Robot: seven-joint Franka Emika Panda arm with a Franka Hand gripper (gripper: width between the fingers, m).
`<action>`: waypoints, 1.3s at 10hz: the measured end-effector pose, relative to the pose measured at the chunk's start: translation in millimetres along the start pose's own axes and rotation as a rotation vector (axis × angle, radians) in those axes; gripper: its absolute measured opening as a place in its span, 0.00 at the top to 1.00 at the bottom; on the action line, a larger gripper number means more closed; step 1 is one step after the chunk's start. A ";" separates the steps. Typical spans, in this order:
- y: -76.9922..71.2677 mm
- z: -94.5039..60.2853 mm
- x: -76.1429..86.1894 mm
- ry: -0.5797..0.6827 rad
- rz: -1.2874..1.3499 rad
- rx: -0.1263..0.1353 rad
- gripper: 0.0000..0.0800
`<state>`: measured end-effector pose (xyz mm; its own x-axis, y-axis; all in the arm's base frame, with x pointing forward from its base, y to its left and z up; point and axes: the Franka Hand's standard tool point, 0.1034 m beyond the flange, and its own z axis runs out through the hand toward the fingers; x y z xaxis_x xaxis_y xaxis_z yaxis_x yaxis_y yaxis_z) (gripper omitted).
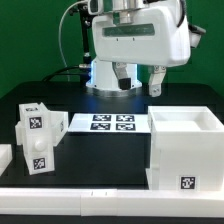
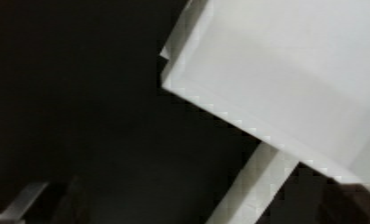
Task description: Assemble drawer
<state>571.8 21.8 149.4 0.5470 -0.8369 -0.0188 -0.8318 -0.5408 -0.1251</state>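
Observation:
The drawer's large white hollow casing [image 1: 186, 150] stands on the black table at the exterior view's right, with a square tag on its front face. Two smaller white tray boxes [image 1: 38, 135] with tags stand together at the exterior view's left. My gripper [image 1: 139, 82] hangs above the table near the casing's front left corner, jaws apart and holding nothing. In the wrist view a broad white face of the casing [image 2: 288, 80] fills one side. A dark finger [image 2: 29, 200] shows at the edge, clear of the casing.
The marker board [image 1: 110, 123] lies flat at the table's middle, between the tray boxes and the casing. Another white part [image 1: 5, 158] shows at the exterior view's far left edge. A white rail [image 1: 70, 200] runs along the table's front. The robot base [image 1: 115, 75] stands behind.

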 end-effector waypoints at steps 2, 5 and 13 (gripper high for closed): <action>0.0 0.1 -0.1 0.000 -0.169 0.000 0.19; 12.6 -25.0 44.0 -0.068 -0.528 0.028 0.19; 61.3 -30.2 101.6 -0.085 -1.057 0.080 0.19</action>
<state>573.5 -98.9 169.8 0.9955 0.0648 0.0690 0.0765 -0.9801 -0.1832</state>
